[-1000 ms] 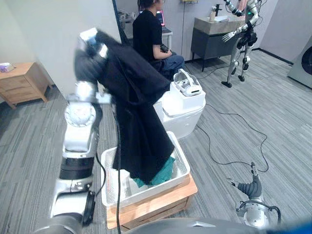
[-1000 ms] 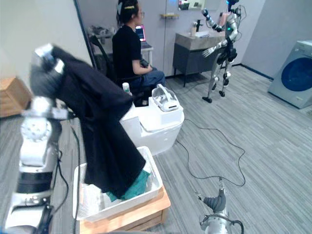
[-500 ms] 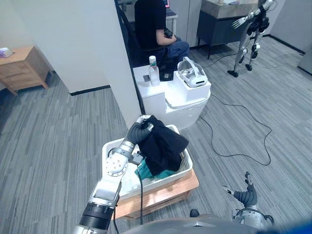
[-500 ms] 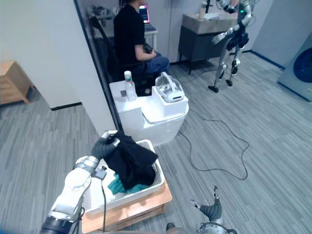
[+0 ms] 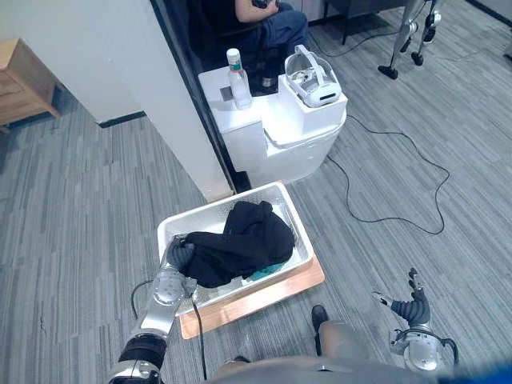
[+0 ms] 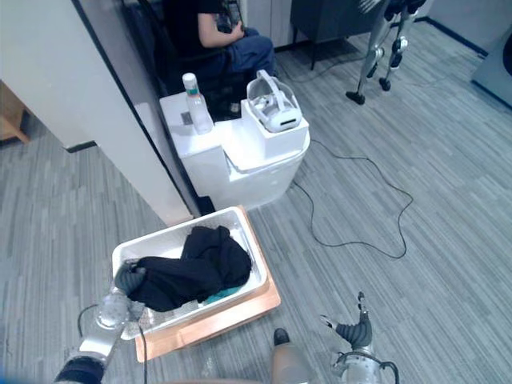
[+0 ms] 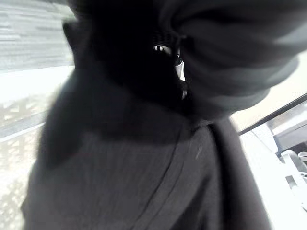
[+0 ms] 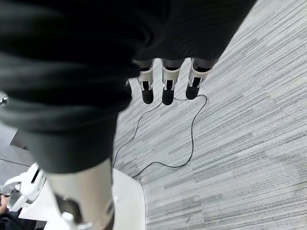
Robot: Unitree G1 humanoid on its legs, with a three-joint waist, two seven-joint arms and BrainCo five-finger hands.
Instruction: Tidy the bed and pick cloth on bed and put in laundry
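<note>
lying heaped in the white mesh laundry basket (image 5: 210, 210) is the black crumpled cloth (image 5: 240, 244), bunched across most of the inside with one fold reaching up to the far rim. a teal cloth (image 5: 270, 272) peeks out from under its near edge. the basket sits on a small light wooden table (image 5: 264, 294) on the grey carpet.

the left hand (image 5: 179, 254) is at the basket's left end, its dark ribbed cover just inside the wall and touching the black cloth; the rest of it is buried in the fabric, so i cannot tell whether it has hold of it. the left wrist view looks straight onto dark folds (image 7: 144, 167).

the right hand (image 5: 414, 302) hangs low at the robot's right, well apart from the basket, its fingers (image 8: 166, 86) straight and holding nothing.

beyond the basket stands a white rounded pedestal table (image 5: 296, 152) carrying a clear plastic bottle (image 5: 238, 80) and a white headset (image 5: 314, 76), with a seated person (image 5: 276, 20) behind it.
</note>
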